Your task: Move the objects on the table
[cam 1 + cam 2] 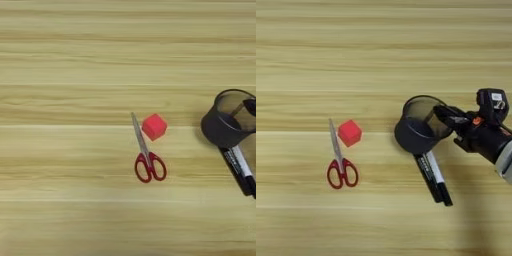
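Left to right across the light wooden table (381, 50): a pair of red-handled scissors (338, 160) lies flat, blades pointing away from the robot, with a small red cube (350, 132) just beside the blades on their right; neither is near the arm. Further right, the black mesh pen cup (420, 125) is tilted, its dark base towards the robot and its open mouth turned up and to the right, a lean that suggests it is being tipped or lifted rather than standing freely. Directly below the cup, two markers lie side by side and touching on the table, the black marker (428, 177) to the left and the white marker (437, 172) with its dark cap to the right, both angled down and rightward from the cup's base. At far right, the right gripper (451, 117) reaches in, one black finger crossing the cup's right rim; it appears clamped on that rim, which would explain the tilt.
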